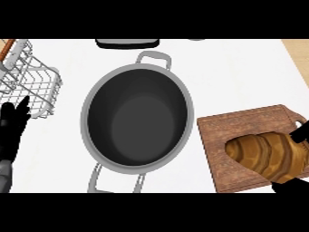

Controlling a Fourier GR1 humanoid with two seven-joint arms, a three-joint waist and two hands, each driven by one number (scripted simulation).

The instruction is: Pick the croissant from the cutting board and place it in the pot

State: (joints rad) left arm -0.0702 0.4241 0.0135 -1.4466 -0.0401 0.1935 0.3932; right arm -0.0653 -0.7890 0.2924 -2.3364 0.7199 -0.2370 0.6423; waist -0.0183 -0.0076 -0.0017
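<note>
A golden-brown croissant (267,154) lies on the brown wooden cutting board (230,127) at the lower right. My right hand (308,131) is at the croissant's right end, with black fingers above it and the thumb below, curled round it. Left of the board stands the steel pot (89,102), dark inside, with nothing in it and a handle at each end. My left hand (6,131) rests open at the left edge, fingers pointing up, away from both.
A white wire dish rack (30,79) stands at the upper left, just above my left hand. A dark flat object (127,43) lies at the counter's back edge. A wooden surface (307,59) borders the white counter on the right.
</note>
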